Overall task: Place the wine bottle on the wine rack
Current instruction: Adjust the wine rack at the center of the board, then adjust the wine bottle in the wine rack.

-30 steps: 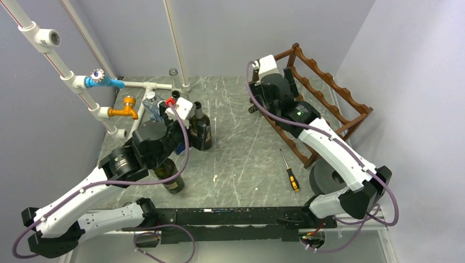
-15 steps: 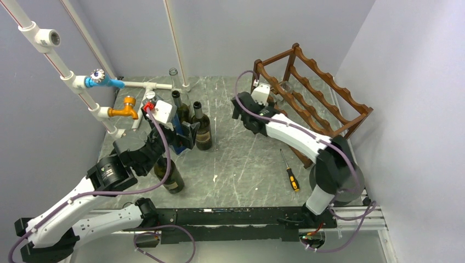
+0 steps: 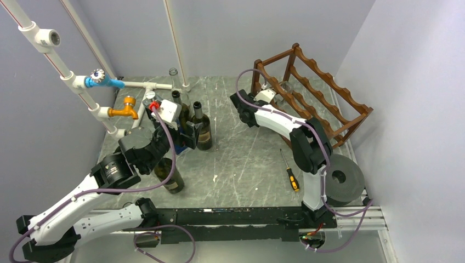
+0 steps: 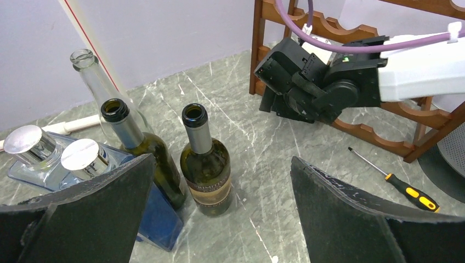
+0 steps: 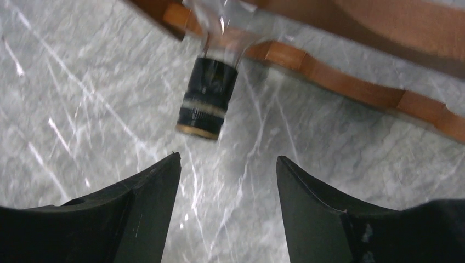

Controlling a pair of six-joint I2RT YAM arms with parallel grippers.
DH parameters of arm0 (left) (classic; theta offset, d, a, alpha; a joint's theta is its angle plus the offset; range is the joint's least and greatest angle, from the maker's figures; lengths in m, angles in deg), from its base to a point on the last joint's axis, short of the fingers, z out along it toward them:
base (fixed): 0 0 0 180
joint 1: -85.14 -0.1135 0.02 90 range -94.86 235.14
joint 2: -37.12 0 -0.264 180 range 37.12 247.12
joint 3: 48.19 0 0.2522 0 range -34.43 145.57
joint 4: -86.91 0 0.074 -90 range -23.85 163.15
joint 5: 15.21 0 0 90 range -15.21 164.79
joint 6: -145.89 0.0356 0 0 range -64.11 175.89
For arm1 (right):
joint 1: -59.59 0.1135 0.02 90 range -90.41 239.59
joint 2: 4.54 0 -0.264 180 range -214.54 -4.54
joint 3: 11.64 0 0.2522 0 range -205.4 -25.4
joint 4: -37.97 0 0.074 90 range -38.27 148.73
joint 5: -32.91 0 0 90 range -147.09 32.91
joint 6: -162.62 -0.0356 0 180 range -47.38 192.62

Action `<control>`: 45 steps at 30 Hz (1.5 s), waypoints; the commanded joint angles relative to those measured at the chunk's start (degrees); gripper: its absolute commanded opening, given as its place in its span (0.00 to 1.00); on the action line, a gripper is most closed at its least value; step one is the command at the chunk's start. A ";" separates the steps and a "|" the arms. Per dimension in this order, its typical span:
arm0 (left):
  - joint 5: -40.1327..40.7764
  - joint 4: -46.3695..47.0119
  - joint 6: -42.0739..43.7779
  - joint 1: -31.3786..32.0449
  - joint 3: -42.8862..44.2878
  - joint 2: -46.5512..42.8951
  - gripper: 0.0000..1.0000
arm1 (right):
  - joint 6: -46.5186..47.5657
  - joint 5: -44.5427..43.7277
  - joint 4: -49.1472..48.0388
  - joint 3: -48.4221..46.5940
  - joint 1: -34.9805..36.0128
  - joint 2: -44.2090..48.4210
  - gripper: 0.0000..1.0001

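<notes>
Dark glass bottle (image 4: 205, 170) ahead | left jaws wide open | right jaws apart, empty, by rack (image 3: 330, 78) | I centre on body before closing.

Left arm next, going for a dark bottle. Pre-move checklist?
1. Left claw open, empty: ok.
2. Dark green labelled wine bottle upright, ahead of claw: ok.
3. Gap to second dark green glass bottle beside it: cannot tell.
4. Right claw open, empty: ok.
5. Clear glass bottle with black cap lying on reddish-brown wooden wine rack: ok.
6. White right arm before rack, not in the way: ok.
</notes>
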 commanded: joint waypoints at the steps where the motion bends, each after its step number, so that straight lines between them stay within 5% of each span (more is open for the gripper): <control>1: -0.22 1.34 0.31 0.24 1.17 -0.04 0.99 | -3.20 -2.99 -0.62 -5.55 -1.38 -3.34 0.68; 18: -1.39 1.00 -0.03 0.24 1.37 0.74 0.99 | 2.35 -14.42 1.51 -12.73 -0.72 -9.71 0.59; 34: -1.60 0.72 0.04 0.24 1.71 1.10 0.99 | 2.19 -15.29 1.58 -12.93 -0.81 -12.85 0.51; 37: -1.59 0.74 0.06 0.24 1.70 0.95 0.99 | 2.85 -15.42 0.77 -12.34 -0.81 -13.12 0.31; 40: -1.51 0.77 0.06 0.24 1.66 0.76 0.99 | 1.94 -15.79 1.80 -12.30 -0.81 -13.63 0.25; 45: -1.73 0.75 -0.03 0.25 1.74 0.70 0.99 | 0.25 -15.96 2.92 -12.09 -0.72 -14.77 0.00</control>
